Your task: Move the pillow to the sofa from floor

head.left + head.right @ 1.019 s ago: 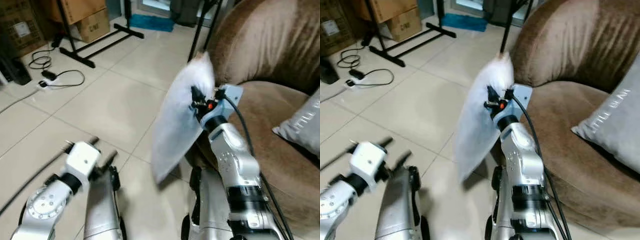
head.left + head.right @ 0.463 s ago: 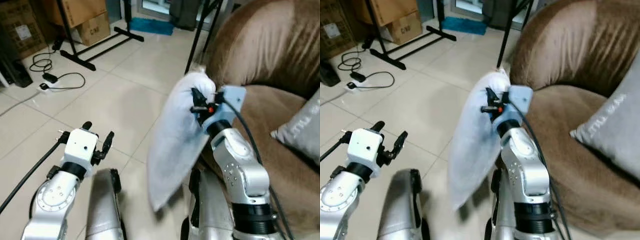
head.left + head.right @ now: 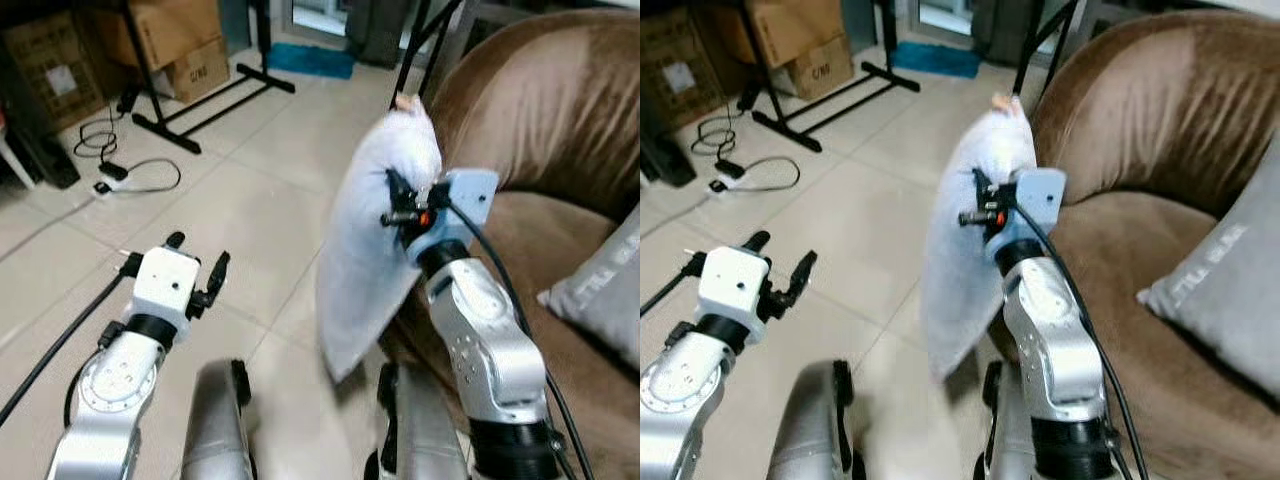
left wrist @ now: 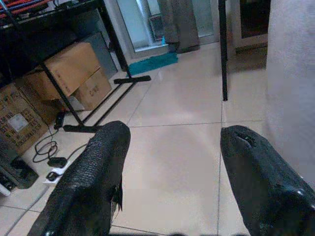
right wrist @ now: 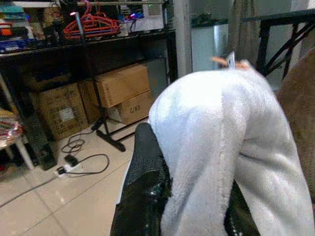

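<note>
Item: white pillow, lifted beside brown sofa.
My right gripper clamps it; my left gripper hangs spread, empty.

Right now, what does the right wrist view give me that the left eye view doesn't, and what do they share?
Right wrist view: a dark shelf rack with red hangers, and the right pincer's fingers clamped into the fabric. Left eye view: the open left pincer held above the floor, the brown sofa with a grey cushion. Both: the white pillow hanging off the floor, cardboard boxes, and floor cables.
</note>
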{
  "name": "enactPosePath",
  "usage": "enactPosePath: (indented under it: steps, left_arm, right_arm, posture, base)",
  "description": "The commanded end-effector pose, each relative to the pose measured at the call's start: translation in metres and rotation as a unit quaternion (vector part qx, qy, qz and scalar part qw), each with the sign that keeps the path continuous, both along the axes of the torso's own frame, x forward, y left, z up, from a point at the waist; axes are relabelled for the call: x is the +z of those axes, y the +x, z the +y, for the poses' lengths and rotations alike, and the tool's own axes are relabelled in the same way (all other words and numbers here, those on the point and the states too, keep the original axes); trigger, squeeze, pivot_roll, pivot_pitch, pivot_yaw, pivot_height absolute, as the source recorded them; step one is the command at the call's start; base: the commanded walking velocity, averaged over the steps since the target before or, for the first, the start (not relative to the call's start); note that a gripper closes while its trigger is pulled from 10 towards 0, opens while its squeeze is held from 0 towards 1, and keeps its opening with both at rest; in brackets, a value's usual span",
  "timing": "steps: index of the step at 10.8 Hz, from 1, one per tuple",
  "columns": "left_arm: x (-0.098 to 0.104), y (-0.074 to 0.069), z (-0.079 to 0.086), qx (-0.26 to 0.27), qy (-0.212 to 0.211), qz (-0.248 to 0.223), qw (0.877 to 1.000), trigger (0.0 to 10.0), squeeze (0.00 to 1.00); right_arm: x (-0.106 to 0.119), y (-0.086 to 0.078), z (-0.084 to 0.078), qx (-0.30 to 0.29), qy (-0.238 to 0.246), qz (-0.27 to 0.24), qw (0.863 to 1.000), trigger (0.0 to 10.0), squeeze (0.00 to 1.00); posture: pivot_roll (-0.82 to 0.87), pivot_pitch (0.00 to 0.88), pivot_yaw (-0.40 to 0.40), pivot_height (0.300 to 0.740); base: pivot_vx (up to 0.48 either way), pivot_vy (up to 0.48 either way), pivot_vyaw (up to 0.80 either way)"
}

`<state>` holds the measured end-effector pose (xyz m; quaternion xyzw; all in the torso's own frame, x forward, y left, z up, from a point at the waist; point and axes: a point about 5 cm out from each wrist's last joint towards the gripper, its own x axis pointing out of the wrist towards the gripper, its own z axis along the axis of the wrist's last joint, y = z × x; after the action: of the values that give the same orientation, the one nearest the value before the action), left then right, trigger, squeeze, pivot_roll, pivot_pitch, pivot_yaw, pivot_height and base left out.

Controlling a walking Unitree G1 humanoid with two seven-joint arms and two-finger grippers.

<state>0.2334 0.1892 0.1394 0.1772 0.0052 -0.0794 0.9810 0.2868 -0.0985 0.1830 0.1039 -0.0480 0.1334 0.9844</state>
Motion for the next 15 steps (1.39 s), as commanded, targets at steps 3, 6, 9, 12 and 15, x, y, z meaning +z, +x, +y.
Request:
enactPosePath:
  steps: [3,6,9,12,15]
  left_arm:
    - [0.000,0.007,-0.007,-0.010,-0.003,-0.003,1.000,10.0,0.00]
    - [-0.005,0.003,-0.009,-0.008,-0.006,0.004,1.000,10.0,0.00]
    - [0.006,0.018,-0.006,-0.017,0.004,-0.014,1.000,10.0,0.00]
    - [0.003,0.017,-0.011,-0.015,-0.008,-0.013,1.000,10.0,0.00]
    - [0.003,0.015,-0.008,0.004,-0.022,-0.010,1.000,10.0,0.00]
  right_arm:
    - [0.007,-0.001,-0.007,-0.003,0.063,-0.004,0.998,10.0,0.00]
    - [0.003,-0.004,-0.008,0.013,0.068,0.012,0.998,10.0,0.00]
    - [0.009,0.001,-0.006,0.002,0.071,0.001,0.997,10.0,0.00]
    - [0.012,0.000,-0.006,0.008,0.066,-0.007,0.998,10.0,0.00]
    - [0.003,0.002,-0.006,0.006,0.095,0.029,0.995,10.0,0.00]
  posture:
    - [-0.05,0.000,-0.025,0.590]
    - [-0.05,0.000,-0.017,0.635]
    - [-0.06,0.000,-0.001,0.680]
    - [-0.06,0.000,-0.002,0.725]
    - [-0.06,0.000,-0.007,0.740]
  base:
    - [0.000,0.000,0.00]
    - [0.000,0.000,0.00]
    - [0.000,0.000,0.00]
    - [0.000,0.000,0.00]
    - [0.000,0.000,0.00]
